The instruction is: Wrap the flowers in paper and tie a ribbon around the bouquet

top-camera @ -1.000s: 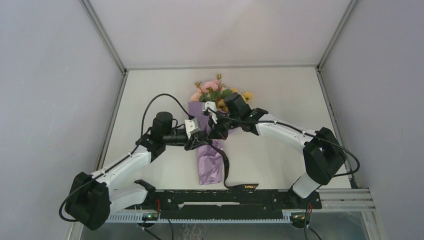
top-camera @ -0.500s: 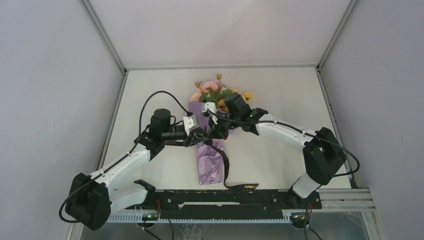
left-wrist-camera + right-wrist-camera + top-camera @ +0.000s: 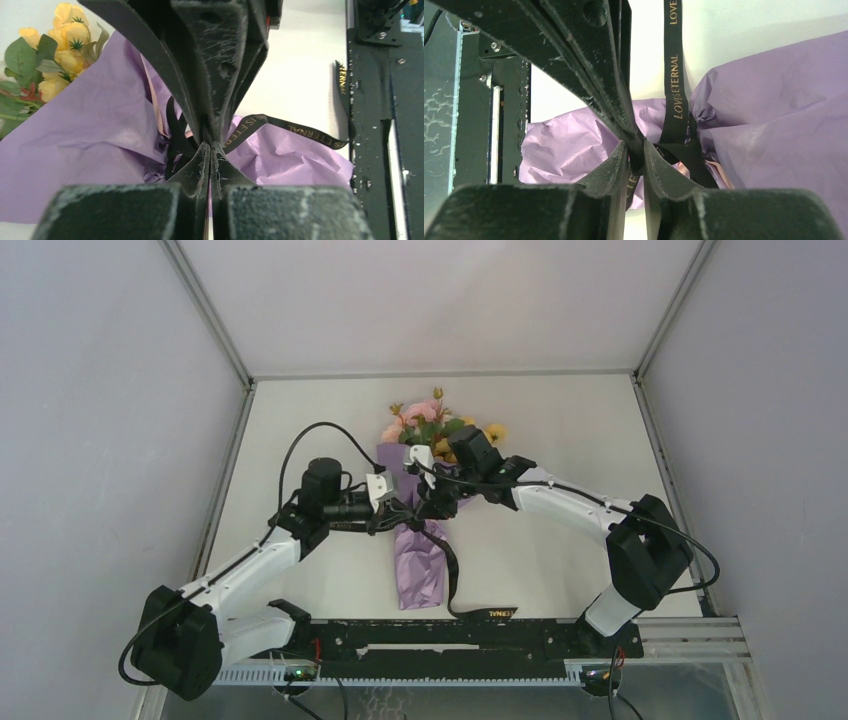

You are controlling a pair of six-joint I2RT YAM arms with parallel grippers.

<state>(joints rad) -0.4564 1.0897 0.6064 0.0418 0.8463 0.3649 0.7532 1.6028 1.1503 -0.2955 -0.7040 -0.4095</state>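
The bouquet lies mid-table, with pink and yellow flowers (image 3: 425, 420) sticking out of the far end of the purple paper (image 3: 418, 570) cone. The dark ribbon (image 3: 452, 575) is wound round the cone's pinched waist, and its tail trails to the near rail. Both grippers meet tip to tip at that waist. My left gripper (image 3: 210, 146) is shut, and the lettered ribbon (image 3: 300, 131) comes out from its tips. My right gripper (image 3: 635, 147) has its jaws a little apart with a strip of ribbon (image 3: 674, 75) in the gap. Yellow flowers (image 3: 65, 40) show at the left wrist view's upper left.
A black rail (image 3: 470, 635) runs along the near table edge, with the ribbon's end lying against it. Grey enclosure walls and metal frame posts (image 3: 228, 440) bound the white table on the left, right and far sides.
The left gripper has shut on the ribbon. The right gripper's jaws have parted slightly. The bouquet has not moved.
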